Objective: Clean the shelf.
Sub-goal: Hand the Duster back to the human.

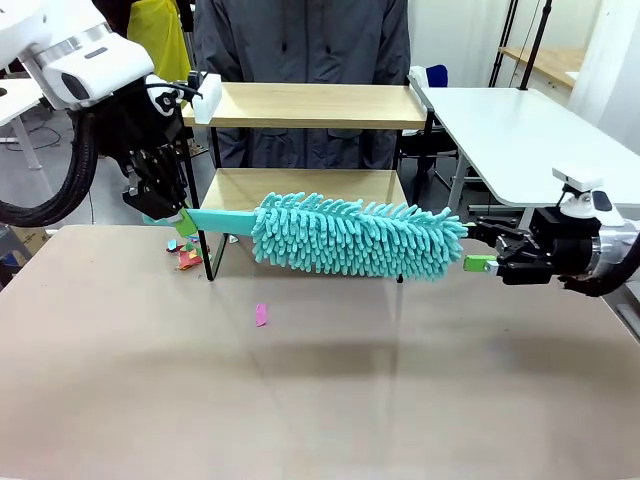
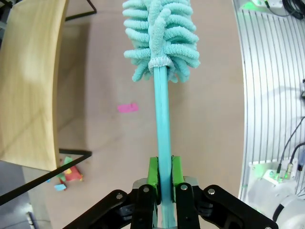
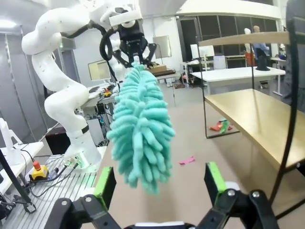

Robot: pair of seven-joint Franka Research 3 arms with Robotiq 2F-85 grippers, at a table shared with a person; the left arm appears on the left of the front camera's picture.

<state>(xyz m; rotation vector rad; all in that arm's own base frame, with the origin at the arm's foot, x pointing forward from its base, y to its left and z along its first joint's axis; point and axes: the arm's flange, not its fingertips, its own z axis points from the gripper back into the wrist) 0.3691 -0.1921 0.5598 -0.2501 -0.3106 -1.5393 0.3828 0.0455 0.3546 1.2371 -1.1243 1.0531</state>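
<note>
Left gripper (image 2: 162, 179) clenched the duster (image 1: 355, 235) by its stiff handle — light, floppy head; right gripper (image 1: 480, 250) gaped empty.

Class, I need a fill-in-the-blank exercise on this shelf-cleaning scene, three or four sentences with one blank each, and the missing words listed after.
1. The left hand is shut on the duster's ____.
2. The fluffy head of the duster is ____ in colour.
3. The right hand, near the duster's tip, has its jaws ____.
4. The small pink scrap lies on the beige ____ in front of the shelf.

Missing words: handle; turquoise; open; tabletop
</note>
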